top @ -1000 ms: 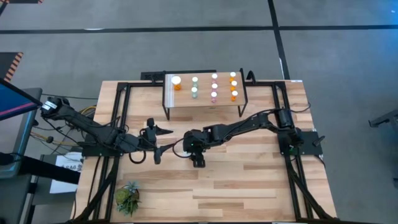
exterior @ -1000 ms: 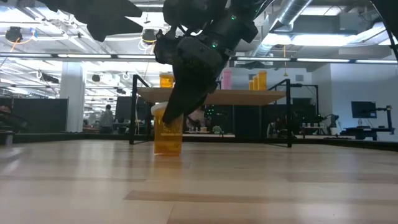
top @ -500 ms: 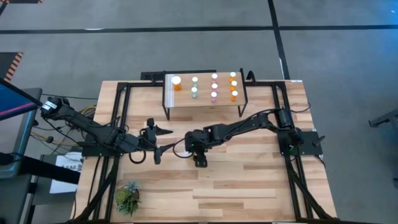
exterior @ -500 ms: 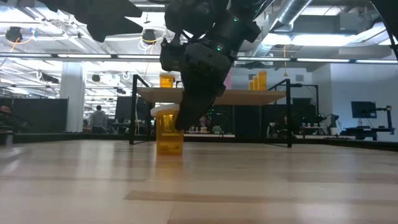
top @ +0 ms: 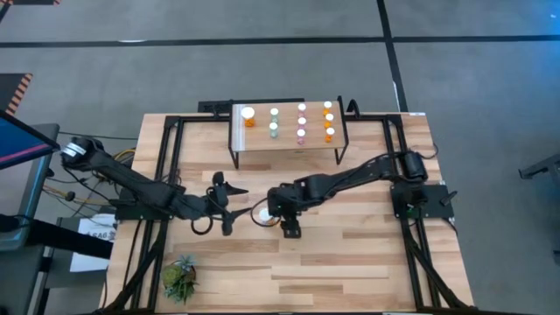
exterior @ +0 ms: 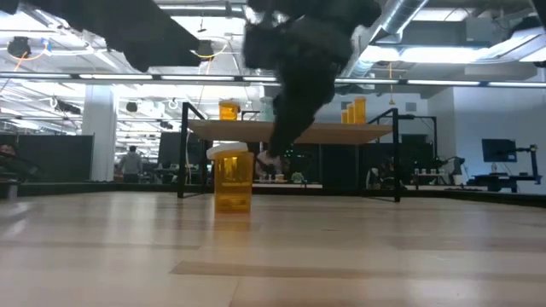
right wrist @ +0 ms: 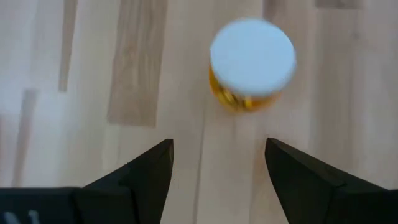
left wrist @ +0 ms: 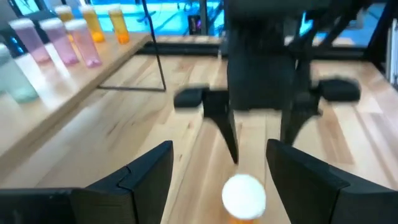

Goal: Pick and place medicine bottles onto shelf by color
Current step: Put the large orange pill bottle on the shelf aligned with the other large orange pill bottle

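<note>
A: The shelf [top: 289,144] is nearly full; the wide orange bottle [top: 262,213] stands upright on the table, well in front of it.

B: Both grippers flank it, right gripper [top: 290,229] and left gripper [top: 229,206], fingers spread, seemingly empty. Crowding in together could topple it

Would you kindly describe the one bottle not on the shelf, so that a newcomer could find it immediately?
Start at the raised wooden shelf at the table's far edge, then look toward the middle of the table, between the left gripper and the right gripper. There an orange bottle with a white cap stands upright on the tabletop. Unlike the others, it stands alone.
</note>
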You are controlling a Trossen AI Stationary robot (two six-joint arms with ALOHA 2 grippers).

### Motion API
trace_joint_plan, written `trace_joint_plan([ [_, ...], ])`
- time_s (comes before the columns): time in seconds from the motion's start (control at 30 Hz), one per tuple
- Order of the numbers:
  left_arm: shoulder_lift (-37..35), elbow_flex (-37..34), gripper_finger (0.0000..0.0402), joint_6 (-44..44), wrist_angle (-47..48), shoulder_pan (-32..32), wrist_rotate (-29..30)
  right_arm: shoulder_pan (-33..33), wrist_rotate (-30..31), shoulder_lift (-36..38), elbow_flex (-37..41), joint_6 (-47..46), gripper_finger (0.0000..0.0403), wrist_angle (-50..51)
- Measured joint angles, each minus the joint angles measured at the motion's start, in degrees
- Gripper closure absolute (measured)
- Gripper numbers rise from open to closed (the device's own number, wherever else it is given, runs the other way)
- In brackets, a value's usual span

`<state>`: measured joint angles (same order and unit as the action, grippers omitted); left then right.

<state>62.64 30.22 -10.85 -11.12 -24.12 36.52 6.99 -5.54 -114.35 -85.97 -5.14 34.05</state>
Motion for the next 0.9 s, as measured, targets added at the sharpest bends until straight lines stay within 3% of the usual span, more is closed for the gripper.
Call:
trace_joint_plan([
  [0.2,5.91,-0.06,0.0156,-1.86,-2.54,0.07,-0.80,2.95,8.58,10.96,12.94,-3.87,0.0126,-8.72],
  [0.27,7.57,-0.02,0.0156,-1.64,-3.54,0.08,-1.53,3.74,8.95,15.62,20.79,-6.23,0.0126,-18.31],
  [0.4,11.00,0.00,0.0156,-1.14,-7.07,0.63,-3.72,5.93,9.82,21.37,37.28,-8.69,0.0126,-46.95],
  [0.5,13.19,0.02,0.0156,-1.81,-9.56,1.33,-5.25,7.95,13.85,20.72,45.92,-9.02,0.0126,-64.72],
  [0.6,15.15,-0.01,0.0156,-3.14,-9.59,2.01,-5.21,9.57,17.89,17.37,49.20,-9.04,0.0126,-74.79],
  [0.9,21.94,0.00,0.0156,-8.09,-9.25,5.24,-5.88,8.82,19.48,4.97,46.90,-12.41,0.0126,-83.66],
])
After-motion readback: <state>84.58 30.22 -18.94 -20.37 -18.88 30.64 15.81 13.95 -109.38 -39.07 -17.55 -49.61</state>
